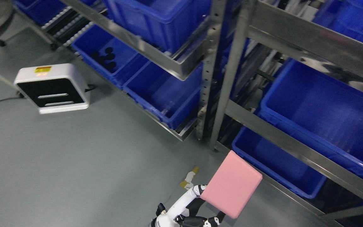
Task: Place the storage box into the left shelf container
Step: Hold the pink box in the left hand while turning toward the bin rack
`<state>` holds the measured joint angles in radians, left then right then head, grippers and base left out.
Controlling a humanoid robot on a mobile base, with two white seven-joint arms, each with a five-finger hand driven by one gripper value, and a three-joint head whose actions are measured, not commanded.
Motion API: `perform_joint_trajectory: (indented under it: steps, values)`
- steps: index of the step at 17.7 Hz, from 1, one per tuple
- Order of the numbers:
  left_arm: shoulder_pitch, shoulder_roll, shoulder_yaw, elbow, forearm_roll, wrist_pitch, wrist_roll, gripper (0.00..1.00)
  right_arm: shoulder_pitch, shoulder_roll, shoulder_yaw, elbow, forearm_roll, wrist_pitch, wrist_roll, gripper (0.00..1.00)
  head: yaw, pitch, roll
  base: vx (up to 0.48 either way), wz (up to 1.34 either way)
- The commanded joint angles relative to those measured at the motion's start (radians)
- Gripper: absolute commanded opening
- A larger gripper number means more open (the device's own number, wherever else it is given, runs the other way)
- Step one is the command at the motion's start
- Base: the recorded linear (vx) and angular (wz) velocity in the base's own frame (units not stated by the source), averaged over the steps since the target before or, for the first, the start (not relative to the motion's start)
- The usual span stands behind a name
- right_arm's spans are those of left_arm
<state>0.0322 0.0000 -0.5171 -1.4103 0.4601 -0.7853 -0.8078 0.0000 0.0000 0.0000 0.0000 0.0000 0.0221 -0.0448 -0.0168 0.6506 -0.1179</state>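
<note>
1. Head view, nearest first: at 6 o'clock in the picture the left hand (197, 205) comes up from the bottom edge, white shells over black joints. It is clamped on the lower-left corner of the pink box (232, 184), fingers (200, 190) wrapped on the edge.
2. The box is a flat, smooth, matte slab with rounded corners, held tilted in the air over the floor (74, 164), touching no shelf.
3. At 9 o'clock from the box a scrap of yellow-and-white tape (187, 179) lies on the smooth grey floor.
4. At 2 o'clock from the box stands the right rack, with a deep blue plastic bin (276, 164) low down and a larger one (320, 116) above it, behind a flat steel rail.
5. At 12 o'clock rise the perforated steel posts (228, 78) between the two racks.
6. At 11 o'clock is the left rack, its open blue bin (165, 91) looking empty; this is probably the target. Farther along, another bin (106, 56) holds small black round things.
7. At 10 o'clock, well apart, a white boxy unit (54, 88) with a black face sits on the floor.
8. Risks, as I judge them: a corner-only hold on a smooth slab could let it swivel or slip. The box is nearer the right rack, so it could land in the wrong bin. The sloped steel shelf rail above the left bin leaves a low opening, where the tilted box might catch.
</note>
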Motion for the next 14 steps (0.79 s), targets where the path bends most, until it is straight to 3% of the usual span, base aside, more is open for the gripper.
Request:
perform_joint_trajectory:
  steps: [1, 8, 12, 14]
  values:
    - [0.024, 0.017, -0.017, 0.031, -0.008, 0.000, -0.001, 0.02, 0.009, -0.017, -0.005, -0.017, 0.002, -0.001, 0.002, 1.00, 0.0000, 0.000, 0.000, 0.183, -1.07]
    - [0.026, 0.017, 0.008, 0.031, -0.009, 0.000, -0.001, 0.02, 0.009, -0.017, -0.005, -0.017, 0.002, -0.001, 0.002, 1.00, 0.0000, 0.000, 0.000, 0.137, -0.88]
    - [-0.020, 0.017, 0.145, 0.092, -0.008, 0.000, 0.001, 0.02, 0.009, -0.017, -0.005, -0.017, 0.002, -0.001, 0.002, 1.00, 0.0000, 0.000, 0.000, 0.102, -0.75]
    - [-0.075, 0.017, 0.277, 0.120, -0.005, 0.000, -0.001, 0.02, 0.009, -0.017, -0.005, -0.017, 0.002, -0.001, 0.002, 1.00, 0.0000, 0.000, 0.000, 0.093, -0.57]
